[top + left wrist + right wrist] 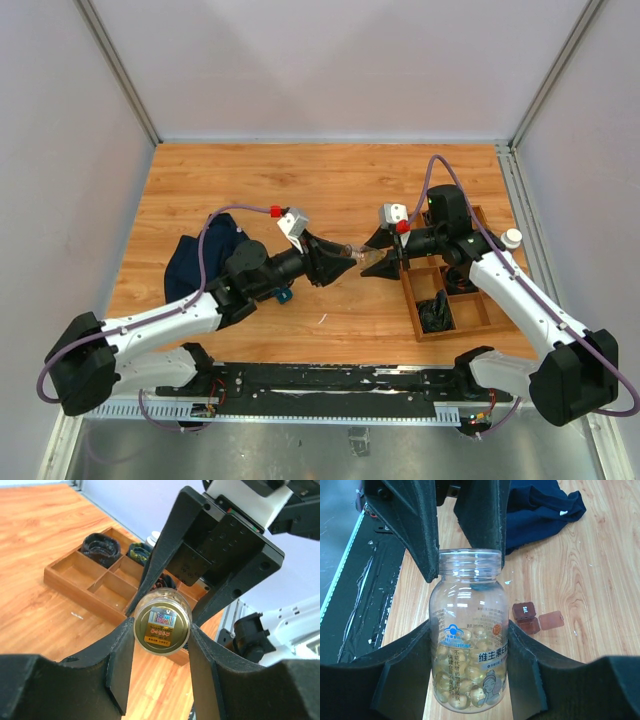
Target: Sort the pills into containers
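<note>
Pill bottle (470,595) clamped twice, right gripper (470,630) on its body and left gripper (162,629) on its neck; open reddish-brown container (526,617) lies on the table, well below the right fingertips; probably best to brace the body and work the neck gently.

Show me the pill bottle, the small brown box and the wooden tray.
pill bottle (470,645): right wrist view, on its labelled body.
small brown box (525,611): right wrist view, on its lettered top.
wooden tray (82,594): left wrist view, on its near wall.

Arms reach inward; left gripper (342,257) and right gripper (382,264) clamp one bottle (470,645).
</note>
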Controlling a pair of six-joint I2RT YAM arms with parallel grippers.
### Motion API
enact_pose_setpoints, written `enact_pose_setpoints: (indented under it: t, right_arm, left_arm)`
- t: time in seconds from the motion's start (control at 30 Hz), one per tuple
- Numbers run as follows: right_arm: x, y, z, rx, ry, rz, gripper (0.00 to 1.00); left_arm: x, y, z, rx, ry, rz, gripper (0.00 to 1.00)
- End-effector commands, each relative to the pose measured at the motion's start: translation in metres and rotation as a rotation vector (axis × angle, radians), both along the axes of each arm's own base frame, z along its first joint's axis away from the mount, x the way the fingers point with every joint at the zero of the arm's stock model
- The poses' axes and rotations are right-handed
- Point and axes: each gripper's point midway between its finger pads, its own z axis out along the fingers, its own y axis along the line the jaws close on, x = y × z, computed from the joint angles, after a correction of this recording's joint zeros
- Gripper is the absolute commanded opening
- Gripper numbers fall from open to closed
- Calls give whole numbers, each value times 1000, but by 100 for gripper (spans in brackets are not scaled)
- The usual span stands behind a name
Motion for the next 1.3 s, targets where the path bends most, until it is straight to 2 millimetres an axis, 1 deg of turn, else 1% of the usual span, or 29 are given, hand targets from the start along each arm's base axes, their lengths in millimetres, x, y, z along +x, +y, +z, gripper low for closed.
enact_pose_setpoints:
  t: [0.0, 0.1, 0.27, 0.37, 0.4, 0.43, 0.53, 0.6, 0.63, 0.67, 0.8, 0.83, 0.9, 1.0, 1.1, 1.13, 1.17, 1.27]
  right_arm:
    - [0, 2, 11, 35, -51, 30, 1]
    - [0, 2, 9, 31, -48, 27, 0]
    - [1, 2, 8, 30, -47, 26, 0]
    - [0, 2, 9, 31, -49, 27, 1]
    - [0, 2, 9, 31, -51, 26, 1]
    - [0, 2, 9, 32, -51, 27, 1]
    - [0, 2, 9, 32, -50, 28, 1]
    - [0, 2, 10, 32, -51, 28, 1]
    - [0, 2, 10, 32, -51, 27, 1]
    - [0, 2, 10, 33, -51, 28, 1]
    - [0, 2, 9, 33, -49, 28, 1]
    - [-1, 2, 10, 34, -49, 30, 1]
    - [-1, 2, 10, 36, -47, 33, 1]
    - [-2, 2, 10, 39, -48, 37, 1]
    - [-2, 2, 10, 39, -47, 39, 1]
    - [-2, 2, 10, 40, -49, 39, 1]
    - [-3, 2, 9, 40, -48, 40, 1]
    - [-3, 2, 9, 41, -46, 41, 1]
  left_arm:
    - [23, 18, -15, -90, 227, 248, 0]
    - [22, 18, -14, -153, 313, 275, 0]
    - [18, 12, 5, -241, 382, 253, 0]
    - [14, 10, 9, -279, 431, 231, 1]
    - [12, 9, 11, -285, 438, 220, 8]
    - [11, 10, 13, -293, 439, 213, 17]
    - [5, 10, 18, -276, 398, 182, 55]
    - [3, 15, 18, -255, 352, 181, 73]
    - [2, 18, 19, -243, 327, 187, 77]
    - [1, 20, 18, -224, 300, 186, 82]
    - [-11, 28, 18, -137, 130, 141, 88]
    - [-15, 30, 19, -109, 68, 120, 88]
    - [-21, 31, 19, -47, -54, 83, 92]
    - [-25, 34, 15, 27, -232, 58, 97]
    - [-28, 33, 21, 74, -431, 22, 99]
    - [-33, 30, 21, 88, -480, -18, 99]
    - [-36, 28, 21, 98, -522, -58, 99]
    - [-29, 29, 27, 78, -564, -126, 99]
